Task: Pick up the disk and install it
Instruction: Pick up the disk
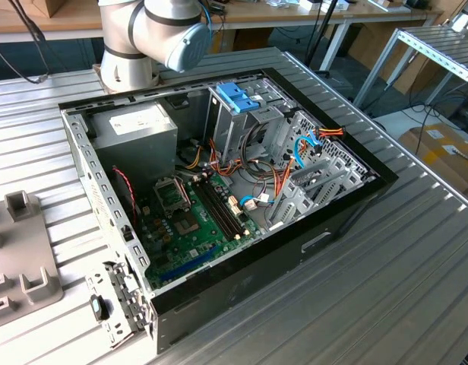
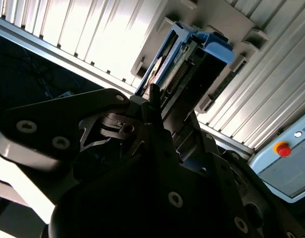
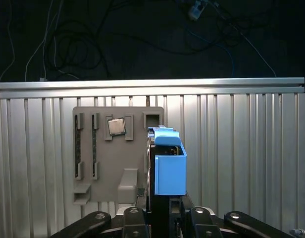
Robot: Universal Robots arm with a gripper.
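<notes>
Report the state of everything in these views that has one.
disk: held upright in the gripper, above the edge of the holder, not in the case.
gripper: closed on the disk.
case: lying flat, side open.
chip: seated in a pocket of the holder.

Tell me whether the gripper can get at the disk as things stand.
Yes, it already holds it. In the first wrist view the disk is held on edge above the grey fixture, between the gripper's fingers.
</notes>
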